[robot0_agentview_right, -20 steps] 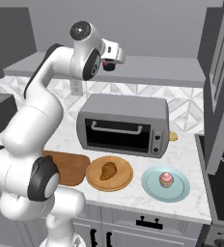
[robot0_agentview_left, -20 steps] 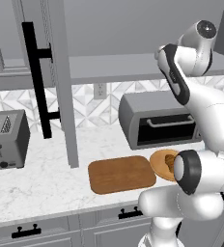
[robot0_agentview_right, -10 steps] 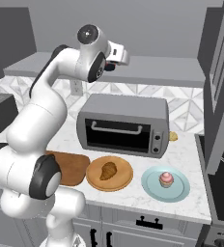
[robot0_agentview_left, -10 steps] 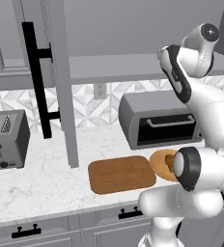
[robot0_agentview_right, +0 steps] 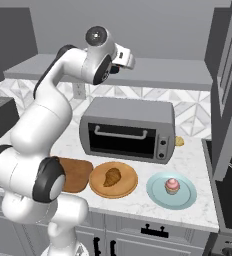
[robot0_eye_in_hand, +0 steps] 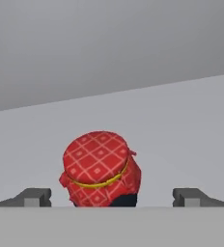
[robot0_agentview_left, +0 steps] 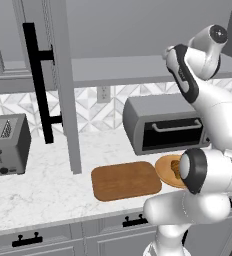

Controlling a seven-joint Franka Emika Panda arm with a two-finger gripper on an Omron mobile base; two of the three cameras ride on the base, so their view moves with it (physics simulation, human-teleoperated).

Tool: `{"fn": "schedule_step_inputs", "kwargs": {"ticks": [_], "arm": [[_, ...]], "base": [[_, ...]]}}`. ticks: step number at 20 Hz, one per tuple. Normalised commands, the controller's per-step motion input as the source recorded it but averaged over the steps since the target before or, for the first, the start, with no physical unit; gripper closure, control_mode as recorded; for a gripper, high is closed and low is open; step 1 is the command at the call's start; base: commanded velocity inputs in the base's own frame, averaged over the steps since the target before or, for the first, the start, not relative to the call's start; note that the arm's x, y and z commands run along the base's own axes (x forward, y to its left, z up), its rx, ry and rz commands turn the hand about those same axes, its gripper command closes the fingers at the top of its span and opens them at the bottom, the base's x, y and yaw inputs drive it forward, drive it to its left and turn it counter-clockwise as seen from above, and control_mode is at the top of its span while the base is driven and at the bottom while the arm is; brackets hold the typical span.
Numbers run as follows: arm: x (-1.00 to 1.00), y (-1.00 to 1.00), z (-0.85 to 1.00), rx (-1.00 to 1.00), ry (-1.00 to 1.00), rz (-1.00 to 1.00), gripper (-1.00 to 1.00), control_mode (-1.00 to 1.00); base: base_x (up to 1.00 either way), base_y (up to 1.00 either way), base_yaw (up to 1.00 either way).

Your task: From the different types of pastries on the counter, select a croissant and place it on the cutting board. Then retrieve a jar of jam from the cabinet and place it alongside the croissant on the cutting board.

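From the left base view we are looking at a grey toaster (robot0_agentview_left: 6, 145) sitting at the far left of the white marble counter (robot0_agentview_left: 43, 187), under a patterned tile backsplash (robot0_agentview_left: 100, 107). Next comes the open cabinet door (robot0_agentview_left: 58, 85) with its long black bar handle (robot0_agentview_left: 38, 82), hanging edge-on over the worktop. Right of it the brown cutting board (robot0_agentview_left: 126, 180) is lying bare on the marble, in front of the grey toaster oven (robot0_agentview_left: 163, 124).

Just beside the board's right end a round tan plate (robot0_agentview_right: 113, 180) is carrying the croissant (robot0_agentview_right: 111, 176), so the pastry is sitting off the board. Further right, in the right base view, a pale blue plate (robot0_agentview_right: 171, 191) is holding a pink cupcake (robot0_agentview_right: 172, 185), and a black cooktop (robot0_agentview_right: 230, 195) is showing at the right edge.

We are reaching high, up at the grey shelf (robot0_agentview_right: 178, 70) above the oven. In the hand view our gripper (robot0_eye_in_hand: 112, 198) is spread wide, and the jar of jam (robot0_eye_in_hand: 100, 169), red with a checked cloth lid, is standing on the grey shelf floor between the two fingertips (robot0_eye_in_hand: 34, 197), touched by neither as far as we can tell.
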Motion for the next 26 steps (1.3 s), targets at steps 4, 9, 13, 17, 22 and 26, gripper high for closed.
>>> {"fn": "schedule_step_inputs", "kwargs": {"ticks": [4, 9, 13, 17, 22, 26], "arm": [[0.13, 0.06, -0.03, 0.01, -0.04, 0.00, -1.00, -1.00], [0.00, 0.16, -0.03, 0.00, -0.06, 0.06, -1.00, -1.00], [0.01, 0.06, -0.23, 0.00, 0.00, 0.07, -1.00, -1.00], [0.27, 0.00, -0.21, 0.00, -0.05, 0.05, -1.00, -1.00], [0.47, 0.00, -0.07, 0.00, -0.03, 0.05, -1.00, -1.00], [0.20, 0.06, -0.06, 0.00, 0.00, 0.04, 1.00, -1.00]], "base": [[0.00, 0.00, 0.00], [0.00, 0.00, 0.00], [0.00, 0.00, 0.00], [0.00, 0.00, 0.00], [0.00, 0.00, 0.00], [0.00, 0.00, 0.00]]}}
